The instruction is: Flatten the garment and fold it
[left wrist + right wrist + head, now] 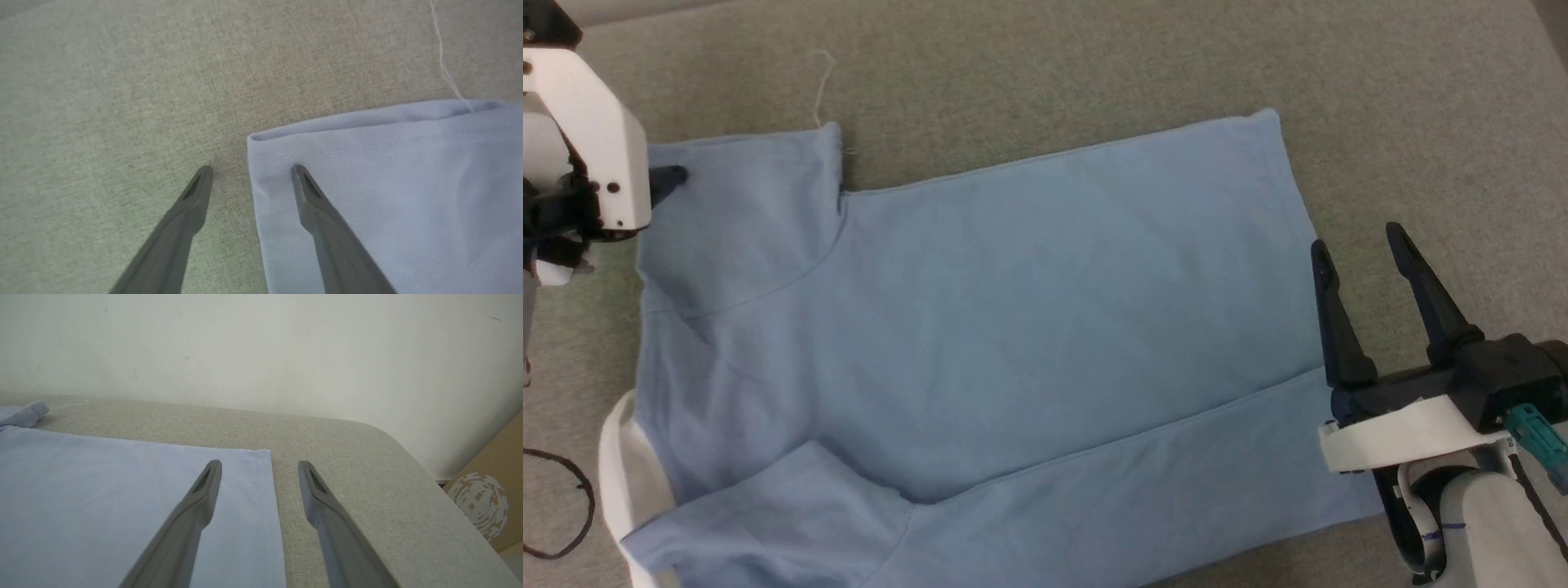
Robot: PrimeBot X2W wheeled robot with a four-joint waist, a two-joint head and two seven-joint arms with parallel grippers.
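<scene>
On a grey-beige upholstered surface (1054, 65): light blue polo shirt (1029, 310), plain back up, spread nearly flat, lengthwise across the head view. White collar (617, 474) peeking out at lower left; hem (1298, 237) at right. Far sleeve (743, 212) at upper left, near sleeve (784, 514) at lower left, both lying flat. Long straight line running from the near armpit to the hem; fold or crease, cannot tell which. Loose white thread (823, 82) trailing from the far sleeve's corner onto bare upholstery. Dark cable (572, 506) looping on the surface left of the collar, apart from it.

Left gripper (251, 168): at the far sleeve's cuff, fingers spread wide, pinching nothing. One fingertip over the cuff corner, the other over bare upholstery just beside it. Contact with the cloth: cannot tell.

Right gripper (1356, 238): at the hem, fingers spread wide, gripping nothing. Straddles the hem's edge, one finger over blue cloth, the other over bare upholstery. In the right wrist view, white wall (261, 347) behind the surface, cardboard box (490, 490) at far right.
</scene>
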